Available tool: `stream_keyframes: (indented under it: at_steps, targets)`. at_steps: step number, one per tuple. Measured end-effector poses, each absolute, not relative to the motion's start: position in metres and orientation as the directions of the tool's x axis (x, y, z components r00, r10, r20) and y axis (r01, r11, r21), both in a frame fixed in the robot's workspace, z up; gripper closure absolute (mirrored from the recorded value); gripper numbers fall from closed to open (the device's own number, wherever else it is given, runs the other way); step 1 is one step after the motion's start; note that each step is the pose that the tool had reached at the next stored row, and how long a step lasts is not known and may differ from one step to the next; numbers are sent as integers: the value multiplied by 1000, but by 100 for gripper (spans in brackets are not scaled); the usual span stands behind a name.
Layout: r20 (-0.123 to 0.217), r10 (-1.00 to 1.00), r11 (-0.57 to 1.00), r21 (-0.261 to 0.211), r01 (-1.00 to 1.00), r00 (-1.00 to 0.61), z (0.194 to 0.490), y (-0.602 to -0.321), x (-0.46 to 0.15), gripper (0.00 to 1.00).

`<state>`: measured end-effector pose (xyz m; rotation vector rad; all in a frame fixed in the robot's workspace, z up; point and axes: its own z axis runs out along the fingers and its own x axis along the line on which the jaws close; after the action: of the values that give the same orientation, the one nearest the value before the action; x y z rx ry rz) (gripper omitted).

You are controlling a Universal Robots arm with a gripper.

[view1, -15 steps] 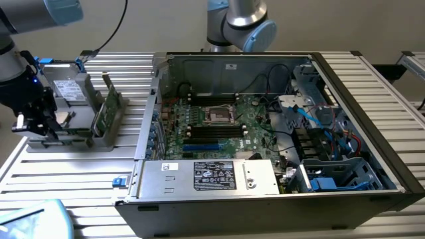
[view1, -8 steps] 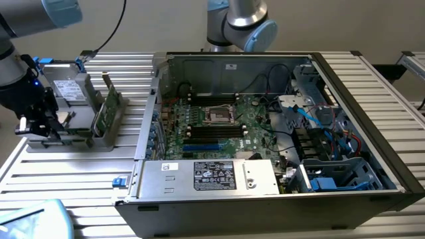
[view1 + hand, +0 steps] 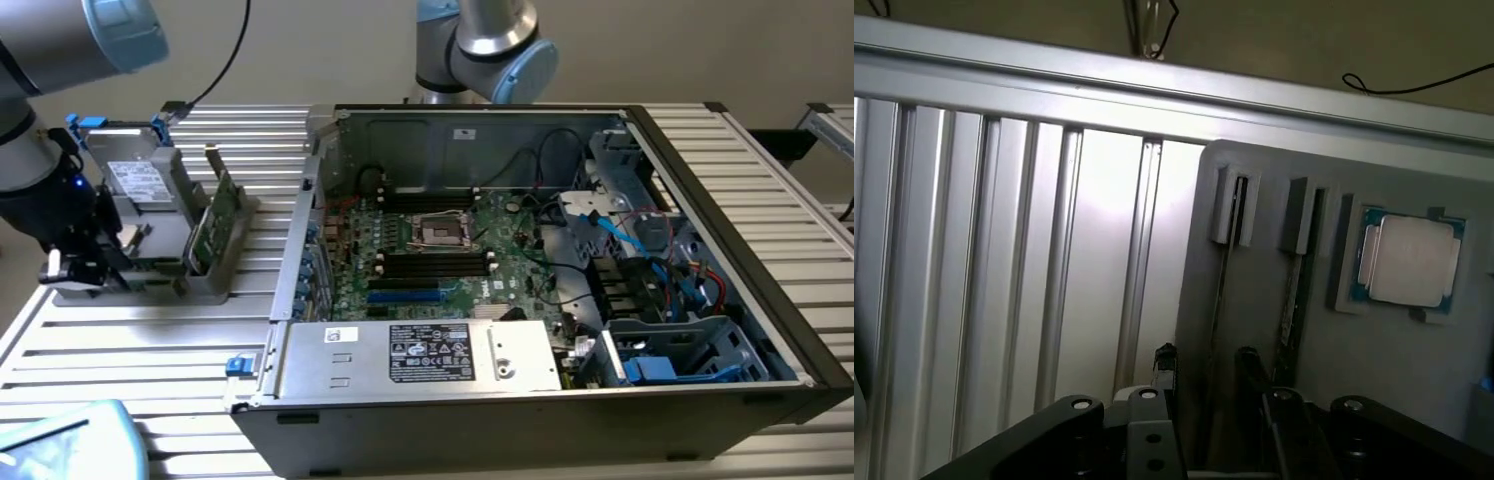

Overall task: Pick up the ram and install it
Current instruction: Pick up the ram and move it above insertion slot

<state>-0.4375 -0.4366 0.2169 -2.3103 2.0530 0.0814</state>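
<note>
Parted jaws astride ram (image 3: 1219, 300) standing in grey holder (image 3: 1256, 310).

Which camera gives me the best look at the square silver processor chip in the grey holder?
The wrist view: the processor chip faces the camera, sitting in a recess of the grey holder. The exterior view shows that holder at its left beside the computer case, where I cannot make out the chip.

The slim dark-green ram (image 3: 199, 238) stands on edge in the gray holder (image 3: 160, 286).
</note>
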Motion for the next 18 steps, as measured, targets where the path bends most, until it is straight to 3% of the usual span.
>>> stream_keyframes:
  at_steps: [18]
  targets:
    - [-80,-991,-111,-3,-994,111,199,-437,-433,63]
